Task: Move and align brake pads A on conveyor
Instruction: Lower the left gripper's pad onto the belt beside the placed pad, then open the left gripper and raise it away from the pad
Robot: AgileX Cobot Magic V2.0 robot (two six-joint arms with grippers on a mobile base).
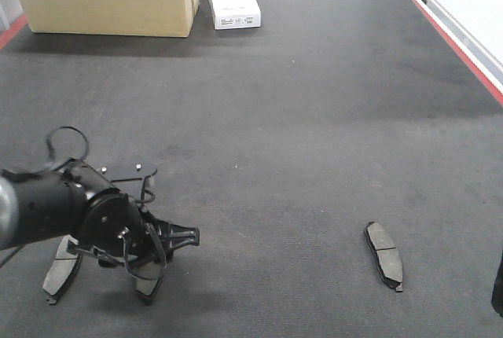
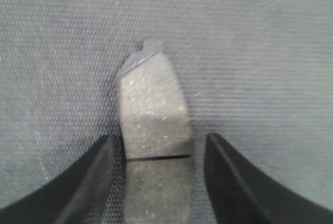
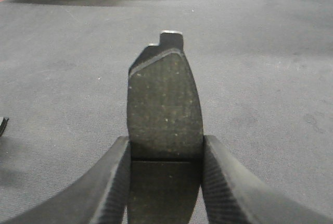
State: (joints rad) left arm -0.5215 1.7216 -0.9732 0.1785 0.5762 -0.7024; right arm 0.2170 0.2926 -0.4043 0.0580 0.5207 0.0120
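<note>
Straddling a pad (image 2: 155,130) that lay flat on the conveyor (image 2: 260,52), the left gripper (image 2: 156,182) stood with jaws spread, a gap showing on each side, so not yet clamped. In the front view this gripper (image 1: 161,255) sat low at the belt's near left, with a second pad (image 1: 60,267) just beside it and another pad (image 1: 384,254) well apart to the right. The right gripper (image 3: 165,177) had both fingers pressed against the long edges of a fourth pad (image 3: 165,114), gripped across its middle groove, its tabbed end pointing away over the belt; it was lifted clear. Judged: pads are stiff, dense for their size, with gritty friction faces and thin hard edges, so unlikely to slip or bend. The best hold is across the narrow width near the groove, close to the balance point. The felt-like belt should resist sliding, so lifting looks safer than pushing.
</note>
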